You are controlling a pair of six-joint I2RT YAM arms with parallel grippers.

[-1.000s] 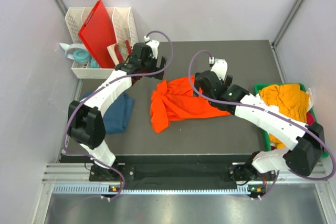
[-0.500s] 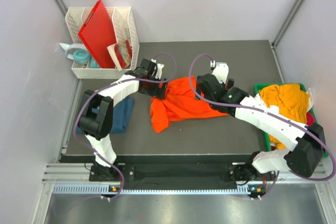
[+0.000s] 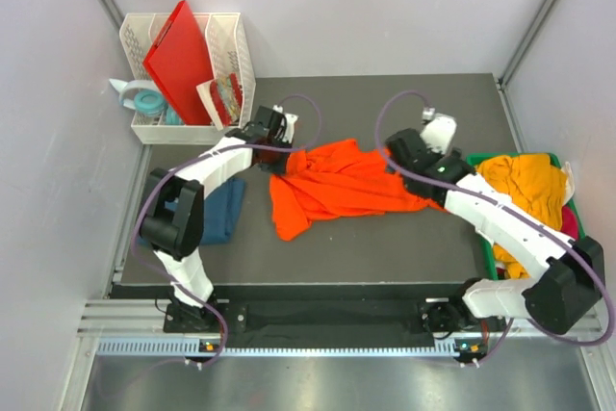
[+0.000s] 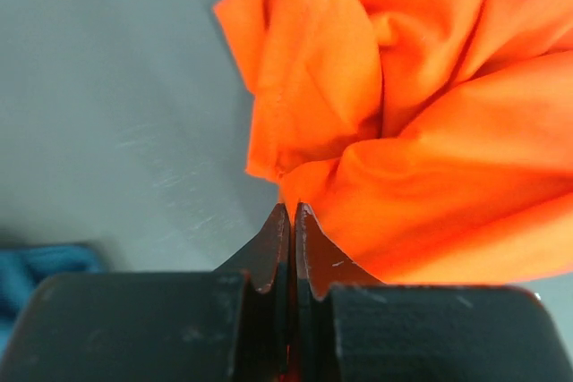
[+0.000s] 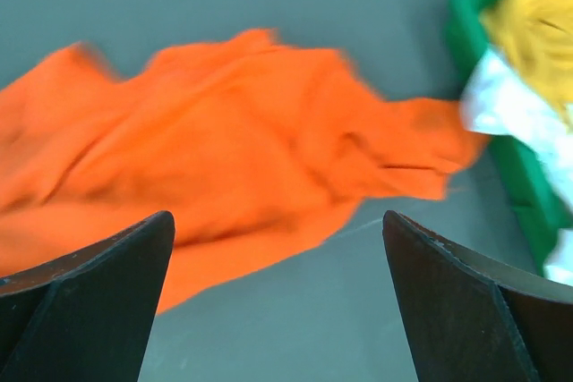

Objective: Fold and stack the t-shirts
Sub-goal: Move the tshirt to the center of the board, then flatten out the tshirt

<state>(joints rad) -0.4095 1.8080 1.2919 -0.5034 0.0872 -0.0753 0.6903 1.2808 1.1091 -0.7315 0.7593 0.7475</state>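
Orange t-shirt crumpled, left gripper pinched tight on its edge, right gripper gaping wide, empty

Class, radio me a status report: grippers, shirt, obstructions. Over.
Left gripper shut on orange t-shirt edge. Right gripper open, empty, over its right end. Shirt crumpled, unfolded. Blue t-shirt lies apart.

A: Where's free room?
B: Far side of table n near strip r bare.
A: What's in the way?
B: Orange shirt mid, blue shirt left, white basket far-left corner, green bin rt edge.
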